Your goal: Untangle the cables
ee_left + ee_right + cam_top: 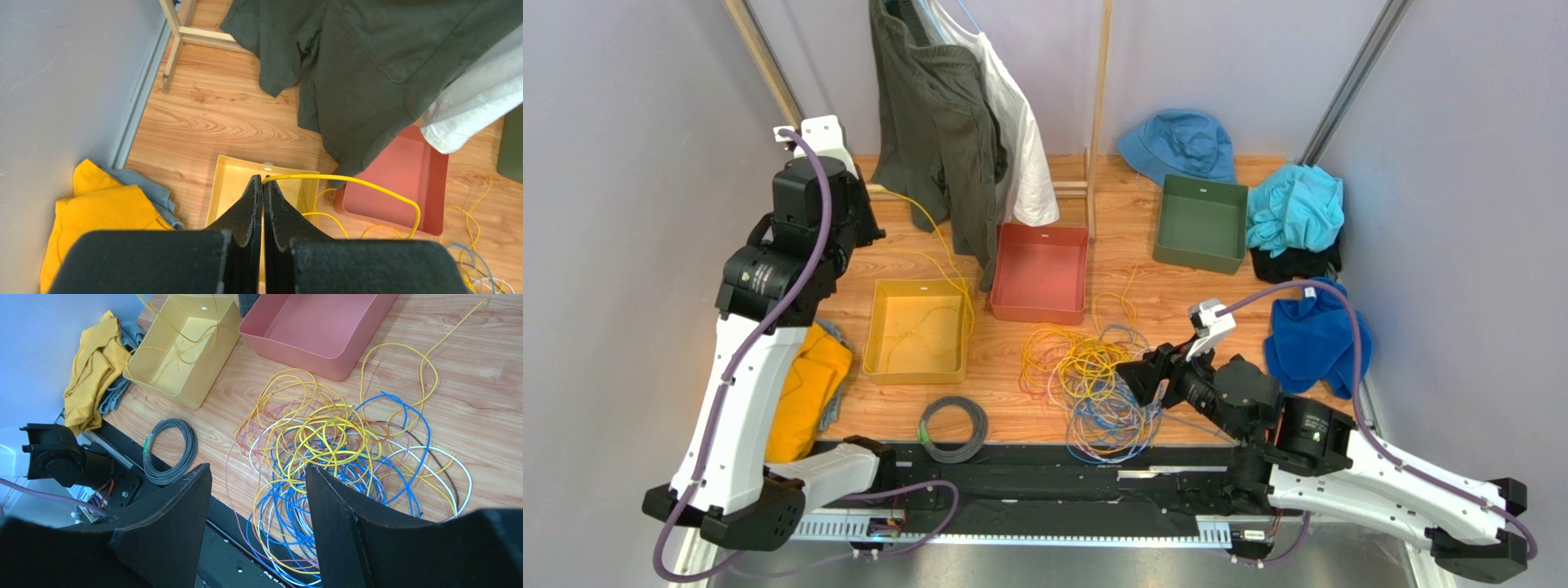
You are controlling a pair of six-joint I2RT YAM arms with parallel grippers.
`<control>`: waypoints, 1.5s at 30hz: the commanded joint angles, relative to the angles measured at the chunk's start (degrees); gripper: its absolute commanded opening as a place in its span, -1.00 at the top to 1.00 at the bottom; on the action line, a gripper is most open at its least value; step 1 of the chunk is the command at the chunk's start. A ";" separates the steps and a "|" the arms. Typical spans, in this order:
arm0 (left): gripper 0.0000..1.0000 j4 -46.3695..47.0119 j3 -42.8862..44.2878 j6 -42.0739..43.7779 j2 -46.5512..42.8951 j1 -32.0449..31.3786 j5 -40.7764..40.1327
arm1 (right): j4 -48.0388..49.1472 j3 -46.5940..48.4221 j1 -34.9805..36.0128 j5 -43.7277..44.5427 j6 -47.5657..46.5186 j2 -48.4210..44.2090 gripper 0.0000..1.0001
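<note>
The left arm (756, 355) is raised above and behind the yellow tray (879, 333). The left jaws are pressed together, clamped on a yellow cable (356, 182) that comes out at their tips. From there the cable arcs off to the right and drops back toward the yellow tray, where thin yellow strands lie inside.

The rest of the cables (331, 453) lie in one loose tangle on the surface, to the right of the yellow tray and nearer the arms' bases. It is made of yellow, blue, white and dark loops crossing over one another, and a few yellow loops stray farther right.

The right arm (1369, 472) reaches in from the far right of the yellow tray. The right jaws stand wide apart over the near side of the tangle with nothing between them; whether they touch any wire cannot be told.

A red tray (1038, 303) sits just to the right of the yellow tray and slightly farther back. A coiled grey ring (952, 429) lies just in front of the yellow tray. A yellow cloth (805, 392) lies close on the yellow tray's left. A pair of dark trousers (934, 123) hangs behind the yellow tray.
</note>
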 commanded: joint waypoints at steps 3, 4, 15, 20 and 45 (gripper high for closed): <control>1.00 -1.99 5.63 0.39 -1.29 0.48 1.53 | 3.75 0.22 0.12 -1.34 0.62 1.47 -0.23; 1.00 -2.34 6.59 0.66 -1.20 0.57 0.92 | 3.75 0.30 0.04 -1.43 0.71 1.47 -0.23; 1.00 -5.33 12.83 2.94 -0.06 6.54 2.40 | 3.75 0.48 0.12 -1.79 0.62 1.38 -0.23; 1.00 -4.55 9.87 2.07 0.03 7.16 3.37 | 3.93 -0.22 0.04 -1.87 0.97 1.21 -0.22; 1.00 14.34 -30.47 -8.04 0.47 10.76 18.47 | 4.54 -3.47 0.04 -1.78 2.29 0.50 -0.22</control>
